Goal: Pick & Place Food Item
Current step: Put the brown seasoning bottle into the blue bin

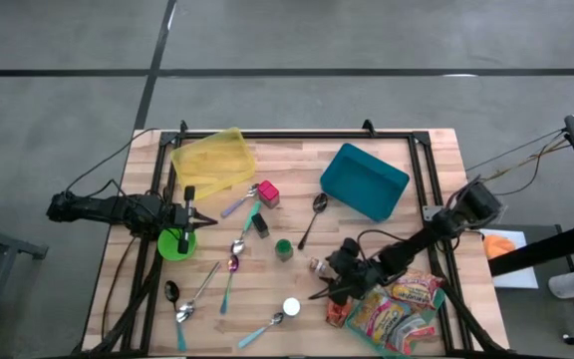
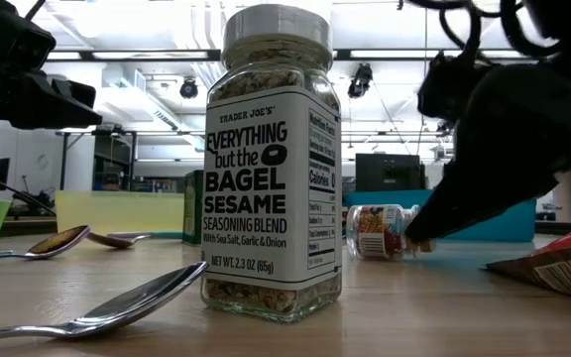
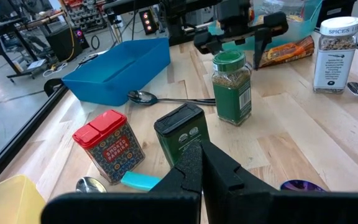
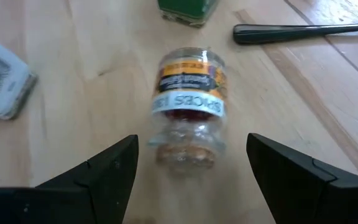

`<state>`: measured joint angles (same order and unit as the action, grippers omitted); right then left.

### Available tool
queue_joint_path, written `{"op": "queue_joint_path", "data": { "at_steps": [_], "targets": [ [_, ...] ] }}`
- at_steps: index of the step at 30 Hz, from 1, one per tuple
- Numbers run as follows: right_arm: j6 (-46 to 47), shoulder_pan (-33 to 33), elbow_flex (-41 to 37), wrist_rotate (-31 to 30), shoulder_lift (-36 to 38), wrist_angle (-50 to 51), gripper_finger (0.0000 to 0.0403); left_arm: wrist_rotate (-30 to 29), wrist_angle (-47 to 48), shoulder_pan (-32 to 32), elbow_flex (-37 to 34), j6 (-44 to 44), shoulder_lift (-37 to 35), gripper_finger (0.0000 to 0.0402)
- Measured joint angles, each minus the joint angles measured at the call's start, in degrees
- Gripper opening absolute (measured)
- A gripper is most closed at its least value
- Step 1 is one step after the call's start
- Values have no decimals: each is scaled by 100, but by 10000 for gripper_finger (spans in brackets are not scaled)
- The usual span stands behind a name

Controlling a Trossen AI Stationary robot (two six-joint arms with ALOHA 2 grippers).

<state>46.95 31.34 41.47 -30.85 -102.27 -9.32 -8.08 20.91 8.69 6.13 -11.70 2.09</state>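
Desk [image 1: 436, 170]: wooden, strewn with spoons, spice jars and two bins.
Teal bin [image 1: 364, 180]: far right part of the desk.
Yellow bin [image 1: 212, 161]: far left part.
Right tool [image 4: 188, 165]: released, fingers spread either side of the spice jar, not touching it.
Left tool [image 1: 186, 242]: clenched, empty, over the green bowl [image 1: 174, 245].
Spice jar [image 4: 188, 100]: lying on its side, near the snack bags [image 1: 399, 311].

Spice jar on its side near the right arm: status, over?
Right gripper open, fingers straddling the tipped spice jar, not gripping. Left gripper shut, idle. Nothing blocking.
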Motion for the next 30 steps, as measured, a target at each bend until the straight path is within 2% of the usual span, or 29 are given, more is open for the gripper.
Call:
{"op": "queue_joint_path", "data": {
  "at_steps": [30],
  "targets": [
    [-106,-40,-39,-44,-34,-145,294,0,0,-1,2,0,0,0]
  ]
}}
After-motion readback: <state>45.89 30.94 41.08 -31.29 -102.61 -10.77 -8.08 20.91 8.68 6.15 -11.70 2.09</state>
